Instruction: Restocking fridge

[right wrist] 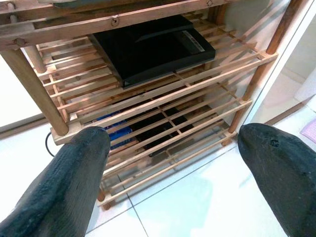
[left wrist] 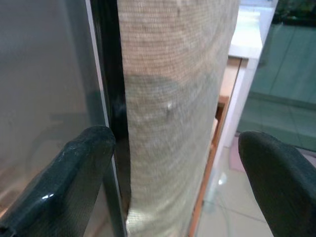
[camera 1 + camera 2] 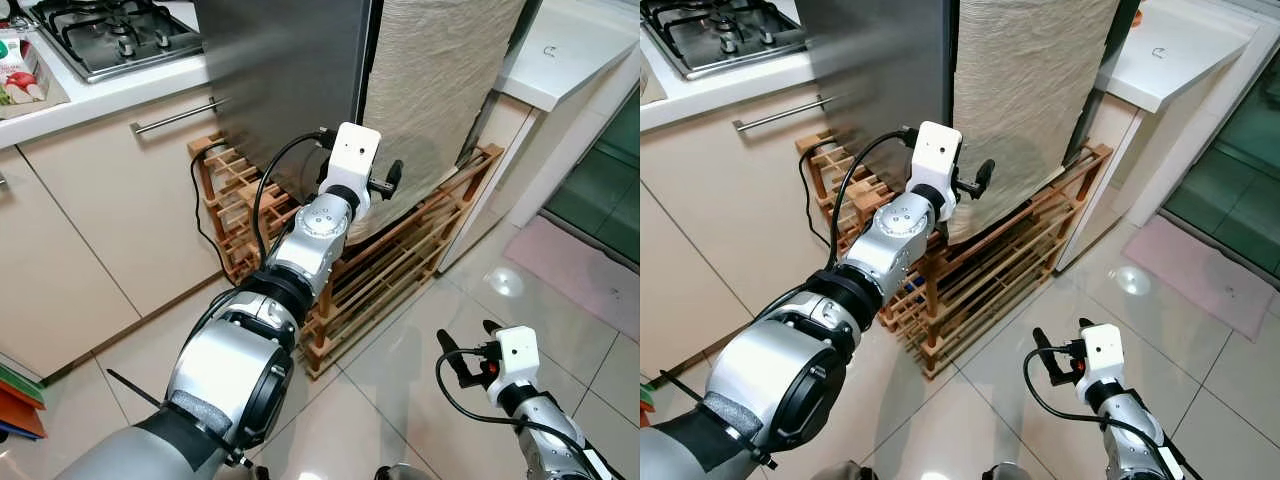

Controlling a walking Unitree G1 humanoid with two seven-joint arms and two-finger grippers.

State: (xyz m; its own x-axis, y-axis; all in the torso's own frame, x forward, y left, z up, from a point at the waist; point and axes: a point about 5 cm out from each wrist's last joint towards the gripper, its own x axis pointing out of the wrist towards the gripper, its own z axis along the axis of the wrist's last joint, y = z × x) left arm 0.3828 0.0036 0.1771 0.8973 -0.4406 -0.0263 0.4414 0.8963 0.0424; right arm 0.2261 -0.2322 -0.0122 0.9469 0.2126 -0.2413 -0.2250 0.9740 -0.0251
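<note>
Fingers spread wide, the left end effector (image 2: 173,163) hovers at the lower edge of the fridge (image 3: 290,70), in front of its cloth-covered face (image 2: 173,98). Lower right, the right end effector (image 1: 173,163) gapes open over the floor (image 3: 430,390), facing the wooden rack (image 1: 163,98).

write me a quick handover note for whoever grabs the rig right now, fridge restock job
Left gripper: open, raised at the lower edge of the fridge, fingers in front of the cloth-covered face, next to the dark gap beside the steel panel. Holding nothing.
Right gripper: open, low over the floor tiles, facing the wooden rack under the fridge. Empty.
Done: arm brought up to the door edge.
Left: the door looks shut or barely ajar, so open it, then fetch items and stock them.
</note>
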